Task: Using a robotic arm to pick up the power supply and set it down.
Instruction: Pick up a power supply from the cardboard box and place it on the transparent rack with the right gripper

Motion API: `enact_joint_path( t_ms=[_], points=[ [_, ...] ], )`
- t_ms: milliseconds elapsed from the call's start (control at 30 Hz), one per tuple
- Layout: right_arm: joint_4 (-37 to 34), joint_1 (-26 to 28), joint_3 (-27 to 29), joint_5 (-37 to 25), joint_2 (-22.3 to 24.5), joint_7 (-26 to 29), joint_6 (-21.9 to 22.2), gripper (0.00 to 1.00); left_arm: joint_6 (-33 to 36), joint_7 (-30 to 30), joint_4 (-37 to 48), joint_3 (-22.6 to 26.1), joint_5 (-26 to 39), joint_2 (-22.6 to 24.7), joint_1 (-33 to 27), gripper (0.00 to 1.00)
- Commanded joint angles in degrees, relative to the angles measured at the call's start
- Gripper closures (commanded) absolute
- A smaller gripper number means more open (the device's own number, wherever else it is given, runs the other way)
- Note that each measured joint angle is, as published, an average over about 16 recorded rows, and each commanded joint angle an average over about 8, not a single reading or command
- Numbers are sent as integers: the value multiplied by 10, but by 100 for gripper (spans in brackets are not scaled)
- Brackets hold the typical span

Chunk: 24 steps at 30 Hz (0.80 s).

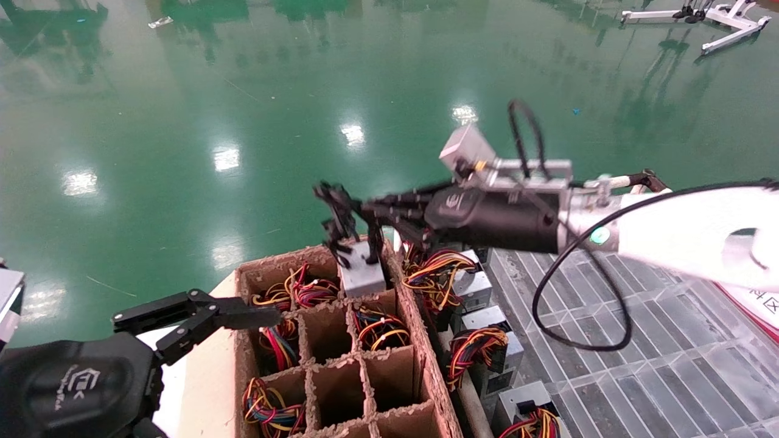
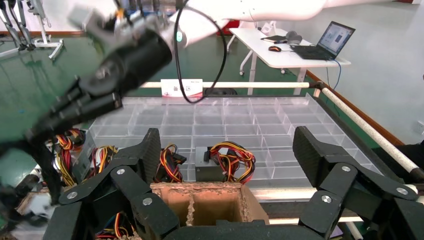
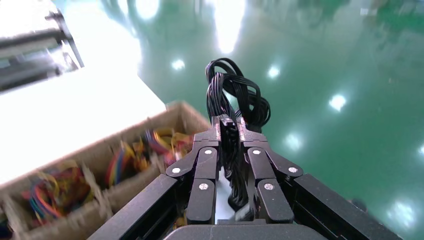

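Closest to my head camera sits my left tool [image 1: 201,322], parked low beside the left edge of the cardboard divider box [image 1: 426,365], its two black fingers spread wide with nothing between them; its wrist view shows the same, both fingers [image 2: 132,170] standing well apart above a box cell.

My right tool [image 1: 359,222] reaches from the right across to the far end of the box. Its fingers are clamped together on the black cable bundle [image 3: 235,100], which loops out just beyond the fingertips in the right wrist view. Below that tool hangs the power supply [image 1: 362,274], a light-grey metal box, tilted, its lower part down in the far right cell of the divider box; whether it touches the cell walls I cannot tell.

Cells around it hold coloured wire bundles [image 1: 298,292]. Under my right forearm, other grey supplies [image 1: 481,286] with red-yellow wires lie beside the box, next to a clear plastic tray [image 1: 639,365]. Beyond the tool spreads the green floor [image 1: 243,109].
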Motion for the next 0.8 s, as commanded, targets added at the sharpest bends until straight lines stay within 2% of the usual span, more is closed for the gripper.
enact_joint_path(
  t_ms=[33,433,800],
  points=[
    [1,6,6,8,5,1,-11,100,0,0,0,0,0,0,0,0],
    [21,70,45,66,59,29,-80,100,0,0,0,0,0,0,0,0],
    [30,126,49,66,121,41,-80,100,0,0,0,0,0,0,0,0]
  ],
)
